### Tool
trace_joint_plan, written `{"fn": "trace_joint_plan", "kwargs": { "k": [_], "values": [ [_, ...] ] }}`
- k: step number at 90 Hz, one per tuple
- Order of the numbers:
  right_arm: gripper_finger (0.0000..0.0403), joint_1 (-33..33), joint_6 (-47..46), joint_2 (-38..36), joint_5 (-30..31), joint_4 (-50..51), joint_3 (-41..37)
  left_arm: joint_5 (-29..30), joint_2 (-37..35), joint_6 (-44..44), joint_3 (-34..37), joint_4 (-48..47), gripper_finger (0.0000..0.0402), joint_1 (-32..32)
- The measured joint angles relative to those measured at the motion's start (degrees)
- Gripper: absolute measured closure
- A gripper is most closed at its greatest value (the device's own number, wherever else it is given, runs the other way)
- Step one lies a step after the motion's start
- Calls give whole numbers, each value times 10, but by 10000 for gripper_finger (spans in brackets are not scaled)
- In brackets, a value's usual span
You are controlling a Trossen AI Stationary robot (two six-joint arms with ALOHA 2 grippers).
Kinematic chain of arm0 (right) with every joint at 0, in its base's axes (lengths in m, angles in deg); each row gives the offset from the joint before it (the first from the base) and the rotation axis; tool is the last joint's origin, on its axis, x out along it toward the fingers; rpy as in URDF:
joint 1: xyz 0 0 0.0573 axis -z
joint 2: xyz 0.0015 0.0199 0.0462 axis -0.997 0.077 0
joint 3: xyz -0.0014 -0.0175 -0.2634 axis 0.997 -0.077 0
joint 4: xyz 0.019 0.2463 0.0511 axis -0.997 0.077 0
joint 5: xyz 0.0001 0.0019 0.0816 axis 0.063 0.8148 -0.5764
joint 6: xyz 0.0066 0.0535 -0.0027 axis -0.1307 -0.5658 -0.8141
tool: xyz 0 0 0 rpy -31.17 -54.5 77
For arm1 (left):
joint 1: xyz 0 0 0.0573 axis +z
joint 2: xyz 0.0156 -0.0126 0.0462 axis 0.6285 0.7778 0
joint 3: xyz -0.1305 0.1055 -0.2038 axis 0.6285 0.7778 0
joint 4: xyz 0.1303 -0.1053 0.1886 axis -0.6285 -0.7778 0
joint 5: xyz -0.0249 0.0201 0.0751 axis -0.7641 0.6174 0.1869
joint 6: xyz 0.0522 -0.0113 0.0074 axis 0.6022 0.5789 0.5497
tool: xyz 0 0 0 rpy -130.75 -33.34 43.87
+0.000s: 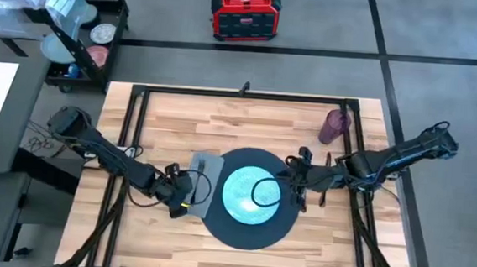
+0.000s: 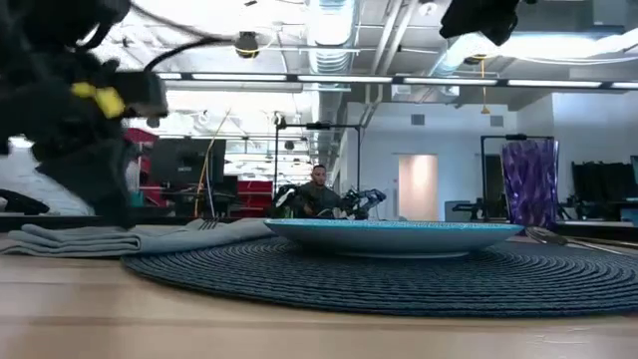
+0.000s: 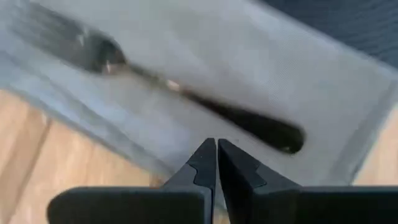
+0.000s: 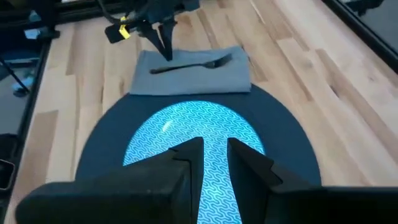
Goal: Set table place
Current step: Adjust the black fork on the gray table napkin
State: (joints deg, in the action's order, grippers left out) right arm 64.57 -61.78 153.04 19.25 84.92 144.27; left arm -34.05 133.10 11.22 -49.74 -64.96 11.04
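At centre left, the left gripper (image 3: 216, 163) hangs with fingers pressed together, empty, just above the grey rectangular napkin (image 1: 204, 182) bearing a metal fork (image 4: 189, 64); centre, a teal round plate (image 1: 248, 196) sits on a dark grey round mat (image 1: 240, 233); the right gripper (image 4: 213, 154), slightly parted, hovers empty over the plate; upper right, a purple cup (image 1: 334, 126) stands on the light wooden table (image 1: 297, 255).

Purple cup (image 1: 334, 126) alone; bare table (image 1: 248, 117) around

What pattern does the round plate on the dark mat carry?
The teal round plate carries a fine wavy line pattern in lighter blue, clearest in the right wrist view.
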Motion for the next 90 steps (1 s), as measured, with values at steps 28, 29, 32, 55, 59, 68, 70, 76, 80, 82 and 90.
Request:
{"fn": "trace_joint_plan", "kwargs": {
  "k": [28, 29, 32, 55, 59, 68, 70, 76, 80, 82, 90],
  "values": [
    [342, 0, 1, 0, 1, -2, 0, -19, 57, -4, -3, 115, 401, -18],
    [342, 0, 1, 0, 1, -2, 0, -21, 57, -3, -2, 118, 401, -18],
    [342, 0, 1, 0, 1, -2, 0, -24, 57, -2, -2, 124, 401, -18],
    [343, 0, -3, 0, 1, 11, 0, -27, 57, -14, -3, 92, 401, -20],
    [343, 0, -3, 0, 1, 16, 0, -27, 57, -15, -2, 90, 401, -21],
    [343, 0, -8, 0, 1, 17, 0, -24, 57, -15, -3, 90, 401, -26],
    [343, 0, -8, 0, 1, 17, 0, -23, 56, -14, -5, 89, 401, -27],
    [343, 0, -8, 0, 1, 17, 0, -25, 47, 2, -15, 83, 401, -33],
    [343, 0, -8, 0, 1, 17, 0, -29, 39, 21, -23, 69, 401, -37],
    [343, 0, -8, 0, 1, 16, 0, -31, 35, 32, -29, 68, 401, -39],
    [343, 1, -8, 0, 1, 15, 0, -4, 9, 73, -58, 75, 401, -43]
  ]
}}
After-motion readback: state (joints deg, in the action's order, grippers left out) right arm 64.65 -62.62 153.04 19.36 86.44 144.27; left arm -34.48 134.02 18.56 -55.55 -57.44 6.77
